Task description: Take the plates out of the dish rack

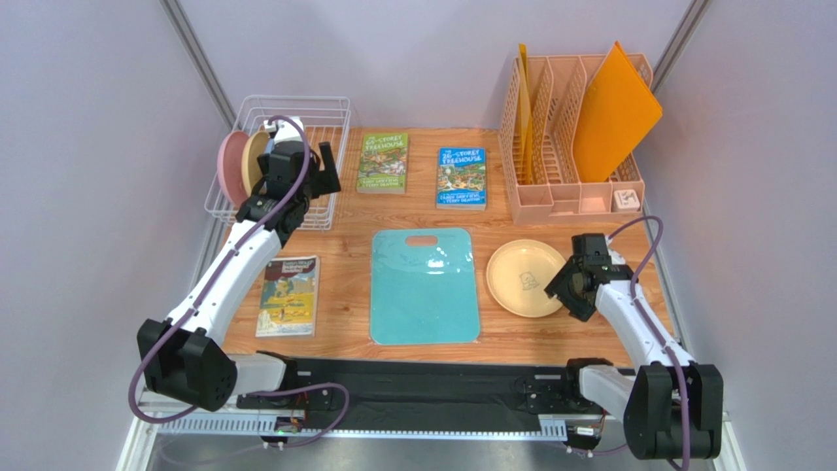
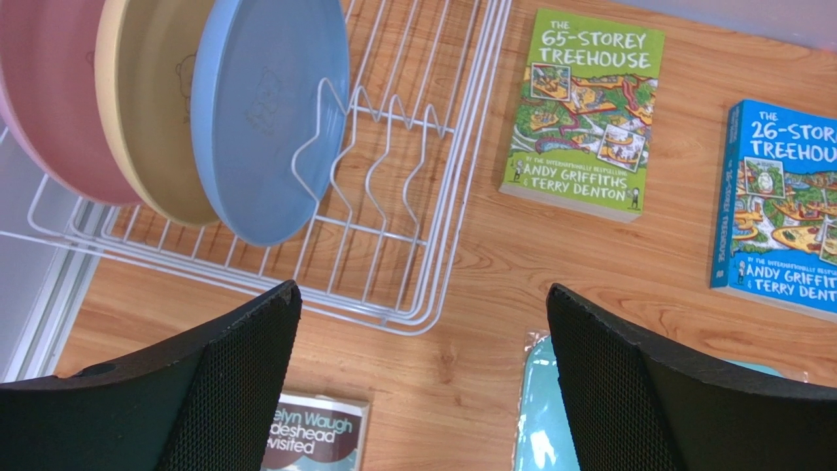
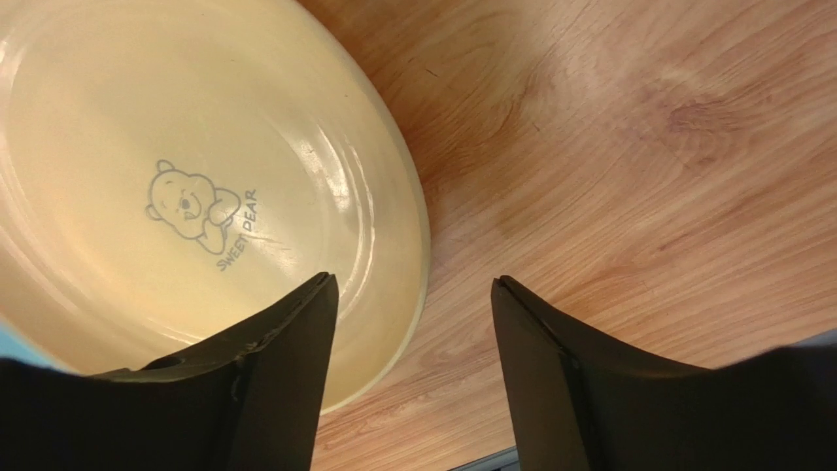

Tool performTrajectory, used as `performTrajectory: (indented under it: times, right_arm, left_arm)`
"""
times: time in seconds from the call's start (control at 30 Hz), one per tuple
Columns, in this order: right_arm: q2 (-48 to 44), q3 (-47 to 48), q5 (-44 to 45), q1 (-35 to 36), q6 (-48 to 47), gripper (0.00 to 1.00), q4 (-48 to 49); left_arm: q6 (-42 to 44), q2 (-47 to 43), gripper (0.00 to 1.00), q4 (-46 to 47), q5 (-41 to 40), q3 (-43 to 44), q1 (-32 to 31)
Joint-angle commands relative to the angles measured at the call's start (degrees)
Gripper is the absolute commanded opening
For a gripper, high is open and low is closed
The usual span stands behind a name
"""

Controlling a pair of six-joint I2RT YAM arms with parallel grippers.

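Right now my right gripper (image 3: pixel 415 285) has its jaws apart, clamped on nothing. They hang low over the rim of the pale yellow plate (image 3: pixel 147 147), which lies flat on the wooden table (image 1: pixel 344 245) just to the right of the teal cutting board (image 1: pixel 424 285). One finger covers the plate's edge and the other stands over bare wood. I cannot tell whether either finger touches the plate. A small bear drawing faces up from the plate's middle.

My left gripper (image 2: pixel 422 291) is spread wide and holds nothing. It hovers over the near rim of the dish rack (image 2: pixel 432 245), which sits beyond and to the left of the cutting board, at the table's far left corner. Three plates stand on edge at the rack's left end, side by side. Nearest the cutting board is the blue plate (image 2: pixel 265 108), leaning on the upright wire prongs. Next comes the cream-tan plate (image 2: pixel 152 118), and the pink plate (image 2: pixel 49 98) is farthest from the board.

Beyond the cutting board lie a green book (image 1: pixel 382 163) and a blue book (image 1: pixel 462 177), side by side but apart. A third book (image 1: pixel 289 294) lies just to the left of the board. Beyond and to the right of the board stands a peach organizer (image 1: pixel 550 186) with an orange folder (image 1: pixel 614 113) leaning in it.
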Motion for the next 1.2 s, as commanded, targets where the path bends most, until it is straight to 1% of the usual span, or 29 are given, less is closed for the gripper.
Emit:
performTrajectory:
  times: [0.0,0.1,0.13,0.23,0.27,0.3,0.37,0.43,0.5,0.6,0.63,0.67,0.7,0.83,1.0,1.07,1.17]
  right_arm:
    - [-2.82,0.36,2.01,-0.18,2.77,0.66,-1.27]
    - [-5.63,2.20,4.64,0.17,2.51,0.67,-2.59]
    - [-6.94,2.82,7.17,0.26,2.59,0.68,-3.72]
    - [-12.83,5.11,9.91,0.79,1.02,0.72,-3.65]
    - [-15.72,5.63,10.09,0.96,0.32,0.72,-3.21]
    - [-16.97,5.90,10.01,0.96,-0.74,0.73,-2.60]
    - [-18.99,7.13,9.48,1.05,-3.02,0.74,-0.93]
    - [-20.40,7.92,8.26,1.05,-4.52,0.74,0.39]
    - [-20.06,8.45,7.29,1.05,-5.75,0.73,0.66]
    - [-18.65,8.89,5.88,1.05,-6.19,0.73,0.92]
    - [-17.86,8.81,5.09,1.05,-6.28,0.72,1.53]
    - [-17.33,8.46,4.74,1.14,-6.46,0.72,1.97]
    - [-16.98,8.19,4.47,1.05,-6.72,0.72,2.85]
    - [-13.65,7.22,3.07,1.05,-6.99,0.72,5.49]
    - [-9.60,7.05,1.57,1.05,-6.90,0.71,7.77]
    - [-8.02,6.96,1.22,1.05,-6.99,0.71,8.39]
    - [-6.44,7.22,0.78,0.96,-7.16,0.71,9.36]
  left_arm:
    - [1.05,-0.72,0.99,0.78,1.23,1.40,0.87]
    - [1.93,-0.11,0.99,0.95,0.36,1.66,2.01]
    - [2.54,0.16,0.99,1.39,0.27,1.75,2.53]
    - [3.60,1.30,0.99,3.05,0.79,1.75,5.43]
    - [3.86,2.52,0.98,3.41,0.97,1.84,6.22]
    - [4.39,3.14,0.96,4.02,0.88,2.01,7.62]
    - [4.74,5.50,0.95,6.30,1.14,2.28,8.95]
    - [5.79,7.44,0.91,9.02,1.23,3.15,10.62]
    - [7.20,10.87,0.80,9.91,-0.25,4.38,11.50]
    - [10.35,15.44,0.76,12.64,-3.33,7.11,11.59]
    - [11.07,16.50,0.73,13.42,-4.38,8.68,11.59]
    - [11.51,18.42,0.71,13.61,-7.52,9.48,11.59]
    - [12.90,19.14,0.71,15.26,-8.51,9.75,11.59]
    - [15.73,22.47,0.68,17.21,-13.69,11.42,11.59]
    - [18.72,25.11,0.67,19.23,-16.52,12.12,11.68]
    - [18.90,26.61,0.64,19.06,-17.22,12.47,11.59]
    - [18.89,28.02,0.54,18.71,-18.10,12.74,11.68]
